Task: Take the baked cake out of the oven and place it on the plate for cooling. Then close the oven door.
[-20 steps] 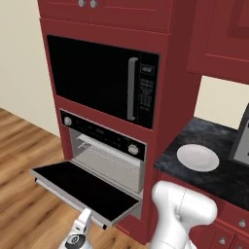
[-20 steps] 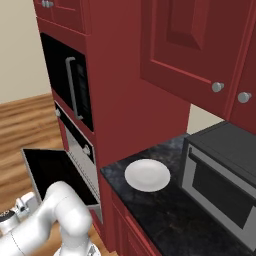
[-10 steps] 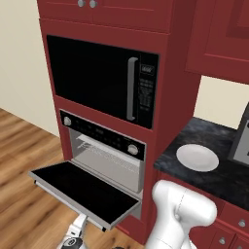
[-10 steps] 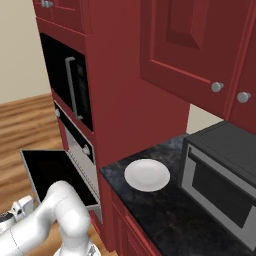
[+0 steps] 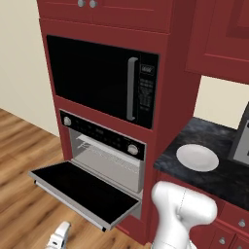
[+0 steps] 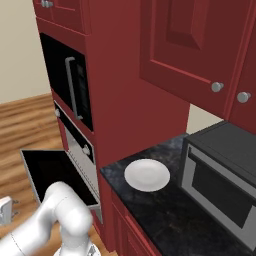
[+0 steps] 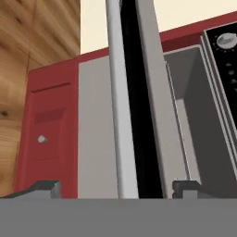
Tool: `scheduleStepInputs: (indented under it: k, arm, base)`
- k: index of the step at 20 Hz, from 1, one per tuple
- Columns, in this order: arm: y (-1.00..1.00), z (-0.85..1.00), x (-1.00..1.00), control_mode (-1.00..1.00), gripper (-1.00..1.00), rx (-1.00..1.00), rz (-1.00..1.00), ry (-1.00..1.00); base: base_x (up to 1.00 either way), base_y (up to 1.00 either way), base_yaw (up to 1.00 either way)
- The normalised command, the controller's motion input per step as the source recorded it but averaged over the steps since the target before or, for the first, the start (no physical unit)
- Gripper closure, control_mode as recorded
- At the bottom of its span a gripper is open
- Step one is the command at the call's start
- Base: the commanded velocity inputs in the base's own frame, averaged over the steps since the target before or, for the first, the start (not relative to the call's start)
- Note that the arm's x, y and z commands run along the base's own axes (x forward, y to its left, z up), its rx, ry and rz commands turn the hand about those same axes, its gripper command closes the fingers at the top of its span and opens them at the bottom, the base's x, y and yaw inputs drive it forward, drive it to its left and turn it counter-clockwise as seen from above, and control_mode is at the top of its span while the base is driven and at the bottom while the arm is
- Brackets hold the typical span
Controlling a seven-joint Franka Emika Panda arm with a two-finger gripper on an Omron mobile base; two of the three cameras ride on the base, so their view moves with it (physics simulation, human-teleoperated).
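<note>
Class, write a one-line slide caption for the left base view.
Oven door lowered flat, white plate waiting on the dark counter.

A kitchen: red cabinets (image 5: 146,14), built-in oven (image 5: 104,155), black counter (image 6: 165,210).

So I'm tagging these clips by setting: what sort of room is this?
A home kitchen, rendered: a built-in oven with its door dropped open under a black microwave, red cabinets, and a dark stone counter holding a white plate.
</note>
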Motion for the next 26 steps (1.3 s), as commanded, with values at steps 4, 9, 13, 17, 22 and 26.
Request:
scheduleStepInputs:
  k: [4,9,13,17,22,26]
  arm:
    - [0.05,0.77,-0.23,-1.00,-1.00,0.05,-0.01,-0.05]
    - [-0.14,0.84,0.00,-1.00,-1.00,0.11,-0.01,0.00]
    - [-0.20,0.98,0.00,-1.00,-1.00,0.14,-0.03,0.00]
    - [-0.17,0.86,0.00,-1.00,-1.00,0.09,-0.05,0.00]
    - [-0.23,0.61,0.00,-1.00,-1.00,0.00,-0.27,0.00]
    - [-0.34,0.55,0.00,-1.00,-1.00,0.00,-0.39,0.04]
  base:
    - [0.00,0.00,0.00]
    - [0.00,0.00,0.00]
    - [0.00,0.00,0.00]
    - [0.00,0.00,0.00]
    - [0.00,0.00,0.00]
    - [0.00,0.00,0.00]
